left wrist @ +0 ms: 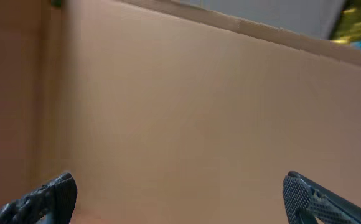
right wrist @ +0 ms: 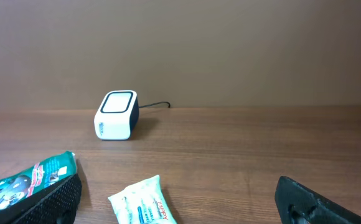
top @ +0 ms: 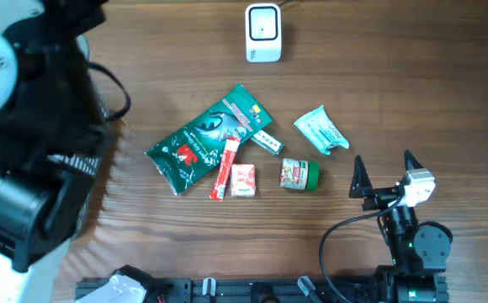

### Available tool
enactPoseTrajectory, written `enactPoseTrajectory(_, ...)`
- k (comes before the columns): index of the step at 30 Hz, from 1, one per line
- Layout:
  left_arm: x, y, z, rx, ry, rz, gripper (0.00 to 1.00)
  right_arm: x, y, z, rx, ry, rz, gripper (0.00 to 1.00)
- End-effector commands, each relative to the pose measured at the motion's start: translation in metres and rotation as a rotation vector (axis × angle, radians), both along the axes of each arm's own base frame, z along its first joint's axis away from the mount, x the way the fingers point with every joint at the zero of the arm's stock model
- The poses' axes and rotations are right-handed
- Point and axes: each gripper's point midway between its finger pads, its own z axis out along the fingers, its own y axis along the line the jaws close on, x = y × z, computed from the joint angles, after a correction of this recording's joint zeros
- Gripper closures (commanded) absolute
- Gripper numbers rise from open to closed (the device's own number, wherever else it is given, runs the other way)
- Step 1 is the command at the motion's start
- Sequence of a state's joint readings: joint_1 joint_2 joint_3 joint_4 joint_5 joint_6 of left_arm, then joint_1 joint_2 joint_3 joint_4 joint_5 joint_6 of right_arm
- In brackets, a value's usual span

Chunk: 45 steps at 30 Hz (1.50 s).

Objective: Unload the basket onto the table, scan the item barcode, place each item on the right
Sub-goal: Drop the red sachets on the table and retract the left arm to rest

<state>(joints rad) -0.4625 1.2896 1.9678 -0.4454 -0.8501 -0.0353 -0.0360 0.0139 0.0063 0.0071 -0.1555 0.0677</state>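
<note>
At far left of the overhead frame, the left arm (top: 25, 168) looms big and blurry, close to the cam; its gripper isn't visible there. In the left wrist view the left gripper (left wrist: 177, 199) is spread wide, tips at the lower corners, nothing between them. A tan cardboard-like panel (left wrist: 187, 106) fills that frame; can't tell what it is.

Centre of the overhead, on the table (top: 143, 67), sits the pile:
- green snack bag (top: 202, 139), leftmost
- red stick sachet (top: 225, 168), touching the bag's lower right edge
- small red-white packet (top: 243, 180), just beside the sachet
- dark bar (top: 267, 140), at the bag's right corner
- green-capped tub (top: 299, 174), on its side
- wipes pack (top: 321, 130), up and right of the tub

The scanner (top: 262, 32) is at top centre, well apart from the pile, with nothing in front of it.

At lower right the right gripper (top: 385, 171) is released, jaws wide and empty, near the tub and wipes pack but not touching either.

Progress, my read: neither gripper holds anything and no item is at the scanner, so no scan is in hand right now. Six items lie on the table; can't tell which, if any, are already scanned. No barcodes legible at this res. Left to do, prob: pick an item, find its barcode, show it to the scanner window.
</note>
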Motion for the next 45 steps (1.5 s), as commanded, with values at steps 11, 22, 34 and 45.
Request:
enactPoseTrajectory(11, -0.142, 0.087, 0.006, -0.023, -0.141, 0.164, 0.0, 0.0, -0.001, 0.001, 0.011, -0.005, -0.003, 0.0)
enactPoseTrajectory(22, -0.304, 0.143, -0.018, -0.178, -0.484, 0.407, 0.0, 0.0, -0.001, 0.001, 0.01, -0.005, -0.003, 0.0)
enactPoseTrajectory(34, -0.401, 0.081, -0.046, -0.048, -0.75, 0.004, 0.0, 0.0, -0.001, 0.001, 0.011, -0.005, -0.003, 0.0)
enactPoseTrajectory(45, -0.373, 0.084, -0.061, -0.024, -0.784, 0.033, 0.0, 0.0, -0.001, 0.001, 0.01, -0.005, -0.003, 0.0)
